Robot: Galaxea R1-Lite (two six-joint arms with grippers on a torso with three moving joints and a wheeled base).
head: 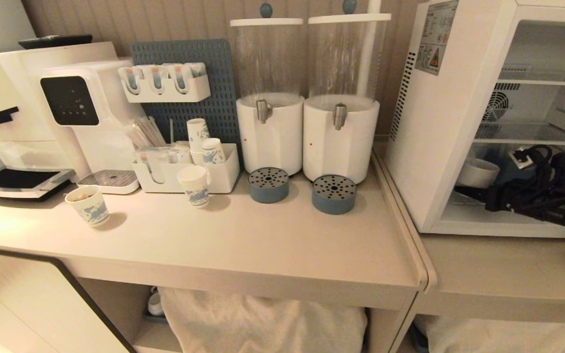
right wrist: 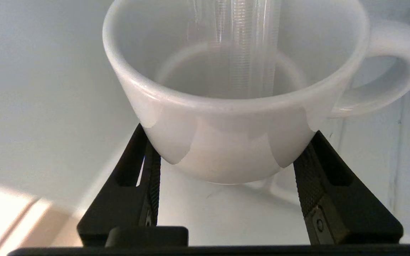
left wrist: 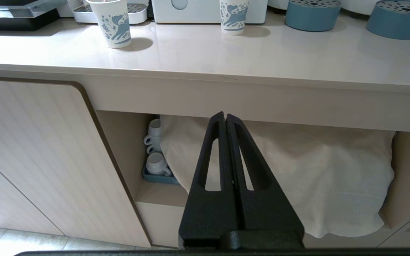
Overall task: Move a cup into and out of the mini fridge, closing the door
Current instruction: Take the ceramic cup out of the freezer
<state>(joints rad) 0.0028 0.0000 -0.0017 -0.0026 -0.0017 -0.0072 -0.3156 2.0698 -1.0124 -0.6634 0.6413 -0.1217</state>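
Note:
The mini fridge (head: 439, 147) stands at the right on the lower counter, its front uncovered and its inside showing; the door is out of view. The white cup (head: 478, 172) is inside, at the bottom level under the wire shelves. My right gripper (head: 479, 189) reaches in from the right and is shut on the cup. In the right wrist view the cup (right wrist: 226, 142) fills the frame, handle to one side, with both black fingers of the right gripper (right wrist: 228, 142) pressed on its lower sides. The left gripper (left wrist: 224, 116) hangs shut and empty below the counter's edge.
On the counter (head: 263, 245) stand two blue-printed paper cups (head: 89, 206) (head: 195, 185), a tray of cups and stirrers (head: 214, 171), two glass drink dispensers (head: 269, 132) (head: 340, 137) and white machines (head: 81, 108). Below it lie a white cloth (left wrist: 315, 177) and stacked white mugs (left wrist: 157, 163).

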